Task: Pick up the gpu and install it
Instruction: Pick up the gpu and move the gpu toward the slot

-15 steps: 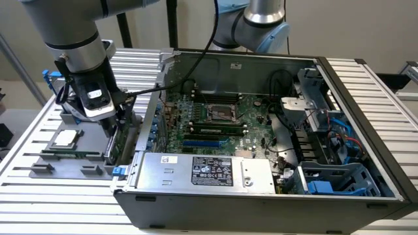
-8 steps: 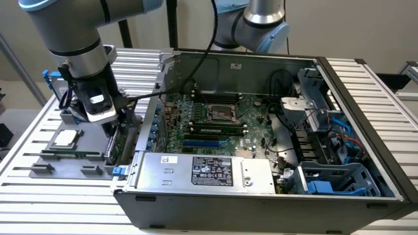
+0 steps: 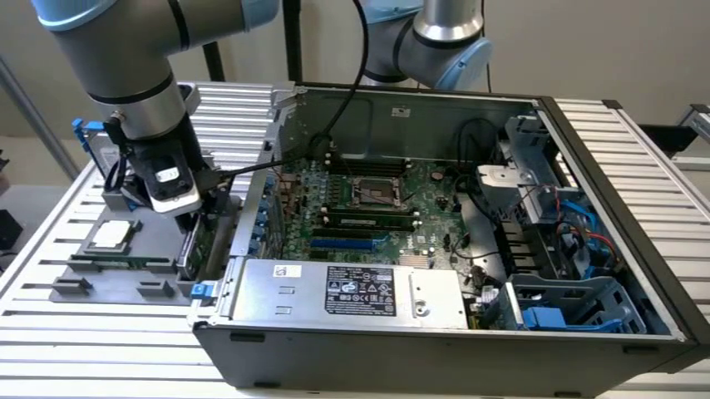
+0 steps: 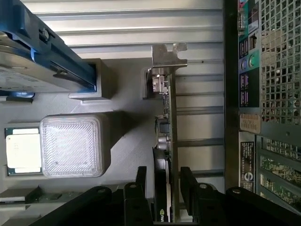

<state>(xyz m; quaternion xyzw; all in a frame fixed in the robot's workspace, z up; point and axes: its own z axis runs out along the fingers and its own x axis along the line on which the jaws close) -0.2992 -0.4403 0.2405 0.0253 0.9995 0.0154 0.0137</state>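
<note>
Beside the open computer case [image 3: 621,274], on a slatted metal table [image 3: 66,349], the robot arm's gripper [image 3: 183,209] hangs over a gray fixture tray [image 3: 111,287] where the gpu [image 3: 198,245] stands on edge, just outside the case's rear wall. In the wrist view the gripper [image 4: 163,172] straddles the gpu [image 4: 167,117]: its two black fingers [image 4: 141,186] are spread, one on each side of the card, and a thin line of light shows between the card and one of them. The card's silver end bracket [image 4: 167,54] points away from the gripper.

The tray is crowded. A small square CPU chip [image 3: 115,234] lies flat near the card, partly covered in the wrist view by a pale ribbed block [image 4: 73,146]. A hard drive with blue rails [image 4: 33,61] sits at the far end, half hidden behind the arm in the exterior view. The case's perforated rear panel [image 4: 263,94] runs close alongside the card.

Inside the case, the motherboard [image 3: 367,199] lies exposed, with a boxed power supply [image 3: 344,289] along the near edge and loose cables toward the exterior view's right. A second arm [image 3: 444,37] rises behind the case, cut off at the top.

The gripper's body hides the card's top edge in the exterior view, and its lower half shows between the fingers in the wrist view.
</note>
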